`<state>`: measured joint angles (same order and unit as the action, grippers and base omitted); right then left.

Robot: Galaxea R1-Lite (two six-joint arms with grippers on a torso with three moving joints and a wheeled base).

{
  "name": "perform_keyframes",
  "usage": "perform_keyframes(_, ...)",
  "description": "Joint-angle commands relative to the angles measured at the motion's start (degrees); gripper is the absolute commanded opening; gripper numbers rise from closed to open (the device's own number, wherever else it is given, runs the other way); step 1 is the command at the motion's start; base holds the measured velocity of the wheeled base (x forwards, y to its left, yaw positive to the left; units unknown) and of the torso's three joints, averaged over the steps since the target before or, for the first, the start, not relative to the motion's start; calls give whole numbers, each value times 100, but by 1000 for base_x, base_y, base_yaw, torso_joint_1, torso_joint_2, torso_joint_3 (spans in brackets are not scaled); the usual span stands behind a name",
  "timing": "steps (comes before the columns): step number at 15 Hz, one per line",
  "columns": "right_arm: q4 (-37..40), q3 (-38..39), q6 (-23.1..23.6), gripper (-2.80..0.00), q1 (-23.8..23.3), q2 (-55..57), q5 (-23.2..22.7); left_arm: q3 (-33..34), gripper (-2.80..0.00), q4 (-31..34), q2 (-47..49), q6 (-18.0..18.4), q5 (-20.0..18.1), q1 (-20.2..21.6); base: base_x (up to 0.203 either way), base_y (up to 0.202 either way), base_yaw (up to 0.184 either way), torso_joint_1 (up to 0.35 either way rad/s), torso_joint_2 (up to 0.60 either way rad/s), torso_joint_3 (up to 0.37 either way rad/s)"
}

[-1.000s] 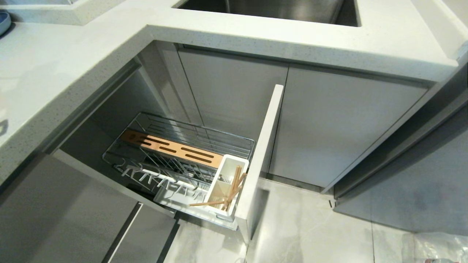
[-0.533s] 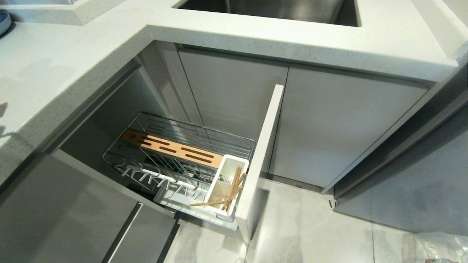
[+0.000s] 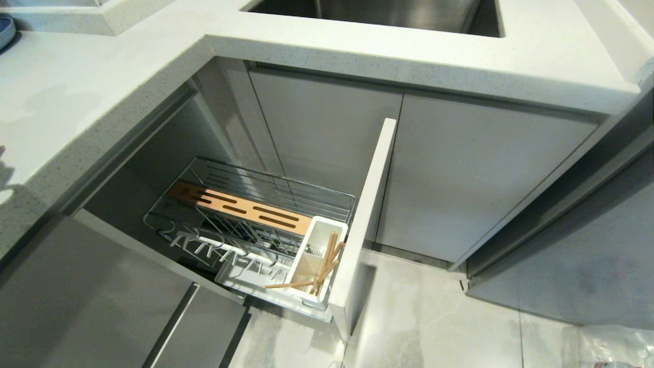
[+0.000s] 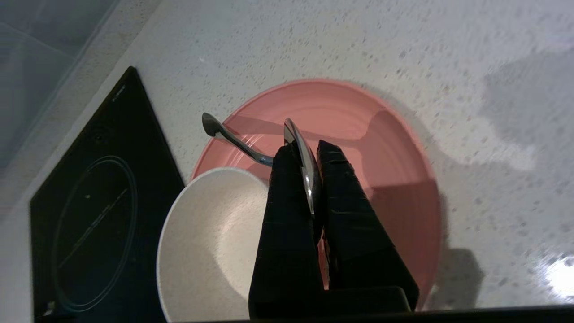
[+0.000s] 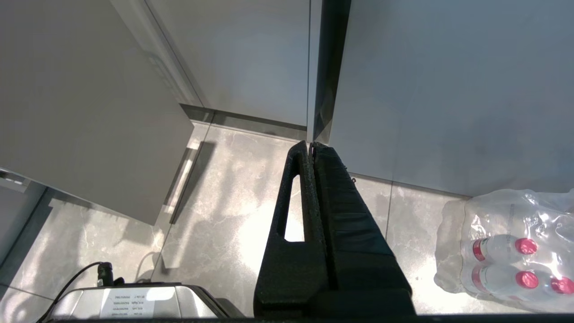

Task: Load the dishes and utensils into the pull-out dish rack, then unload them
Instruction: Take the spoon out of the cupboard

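Over the speckled countertop (image 4: 448,54), my left gripper (image 4: 309,157) is clamped on the spoon (image 4: 301,157): fingers pinch the bowl end edge-on, thin handle sticking out toward the upper left of the left wrist frame. Spoon hangs above a pink plate (image 4: 385,148). Off-white bowl (image 4: 210,242) sits at lower left of that frame, overlapping the pink plate's edge; can't tell if it rests on it. Black induction hob (image 4: 89,215) at far left, set in the counter.

Left gripper isn't in the head frame at all.

Head frame, lower centre: pull-out dish rack (image 3: 255,214) is drawn out from under the counter, pale cabinet front (image 3: 365,214) on its right end. Bamboo strip (image 3: 240,207) runs across the wire basket. Chopsticks (image 3: 327,266) stand tilted in the white utensil cup (image 3: 319,240) beside the front; one more stick lies nearly level, poking out left over the white tray (image 3: 240,278).

Sink (image 3: 388,13) at top centre.

My right gripper (image 5: 311,146) hangs over the grey tile floor (image 5: 224,179) by the cabinet doors, fingers pressed together, nothing in them. Shrink-wrapped bottles (image 5: 511,251) at lower right of that frame.
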<state>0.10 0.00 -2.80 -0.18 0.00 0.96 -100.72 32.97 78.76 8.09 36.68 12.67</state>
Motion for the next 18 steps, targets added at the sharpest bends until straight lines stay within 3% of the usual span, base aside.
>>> perform_keyframes(1,-1,9,-1,-280,1,0,0,147,-280,25,-113,126,65,-8,0,0,0,0,0,0)
perform_keyframes(5,-1,9,-1,-280,1,0,0,464,-280,59,-255,236,135,-19,0,0,0,0,0,0)
perform_keyframes(11,-1,9,-1,-280,1,0,0,896,-280,69,-432,738,340,-19,0,0,0,0,0,0)
perform_keyframes(18,-1,9,-1,-280,1,0,0,888,-280,-214,-465,719,313,-35,0,0,0,0,0,0)
